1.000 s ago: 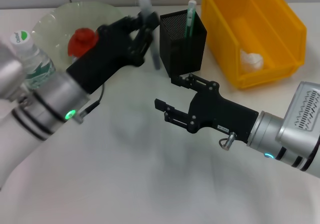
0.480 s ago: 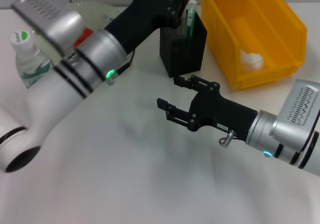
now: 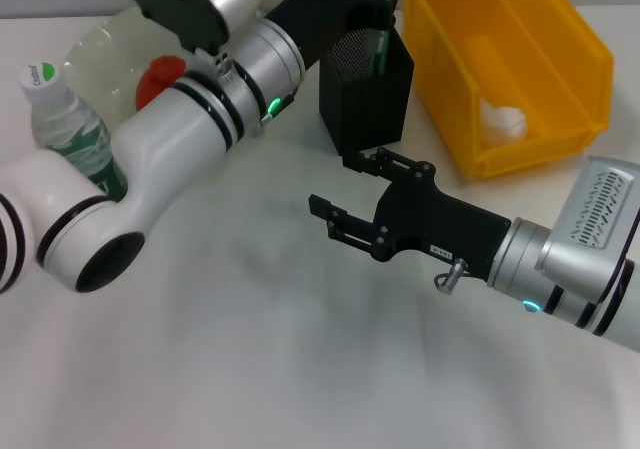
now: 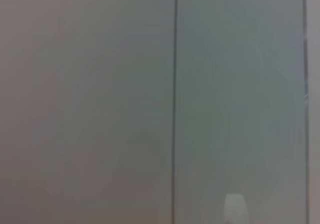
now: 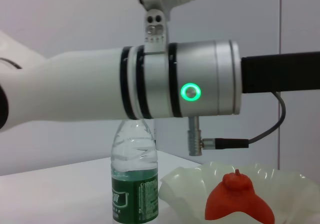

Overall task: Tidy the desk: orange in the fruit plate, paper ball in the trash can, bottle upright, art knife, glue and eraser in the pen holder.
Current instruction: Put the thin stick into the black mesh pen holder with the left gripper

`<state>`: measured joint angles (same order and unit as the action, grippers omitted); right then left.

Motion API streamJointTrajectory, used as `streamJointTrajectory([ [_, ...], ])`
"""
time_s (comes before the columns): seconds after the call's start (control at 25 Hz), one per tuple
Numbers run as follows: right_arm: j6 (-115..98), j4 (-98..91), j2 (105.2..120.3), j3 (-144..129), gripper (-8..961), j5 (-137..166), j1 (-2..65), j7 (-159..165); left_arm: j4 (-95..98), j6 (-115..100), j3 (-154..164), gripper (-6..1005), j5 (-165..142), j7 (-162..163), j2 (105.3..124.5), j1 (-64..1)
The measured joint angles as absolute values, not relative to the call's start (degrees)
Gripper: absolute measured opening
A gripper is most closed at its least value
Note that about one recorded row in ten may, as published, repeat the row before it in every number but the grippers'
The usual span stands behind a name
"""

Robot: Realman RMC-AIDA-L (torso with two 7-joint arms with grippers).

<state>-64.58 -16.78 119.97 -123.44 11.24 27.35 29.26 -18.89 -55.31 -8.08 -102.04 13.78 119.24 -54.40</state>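
My left gripper [image 3: 358, 4] hangs over the black mesh pen holder [image 3: 365, 104], its black body covering the cup's mouth. The green glue [image 3: 381, 51] stands inside the holder. The art knife and the eraser are hidden. The orange [image 3: 160, 77] [image 5: 239, 204] lies in the pale green fruit plate [image 3: 95, 49] [image 5: 186, 184]. The bottle [image 3: 62, 119] [image 5: 134, 179] stands upright to the left of the plate. The paper ball [image 3: 500, 119] rests in the yellow trash can [image 3: 560, 49]. My right gripper [image 3: 333, 183] hovers open and holds nothing, in front of the holder.
The left arm's white forearm [image 3: 190, 129] stretches across the left half of the desk, above the plate and bottle. The left wrist view shows a grey wall and the pale tip of the held stick. The white desk surface [image 3: 250, 349] lies in front of both arms.
My left arm swung up and to the right until its gripper came over the pen holder. The grey stick it carried a second ago still shows its tip in the left wrist view. The right arm barely moved.
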Motion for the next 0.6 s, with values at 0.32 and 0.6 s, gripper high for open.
streamJointTrajectory([
  [0.32, -64.6, -16.8, 119.97, -123.5, 680, 11.2, 27.3, 29.1, -19.0, -51.4, -11.3, 146, -102.8, 12.0, 119.27, -54.9],
  [0.6, -64.6, -16.8, 119.97, -123.5, 680, 11.2, 27.3, 28.9, -19.2, -51.5, -12.1, 199, -103.9, 12.0, 119.27, -54.5],
])
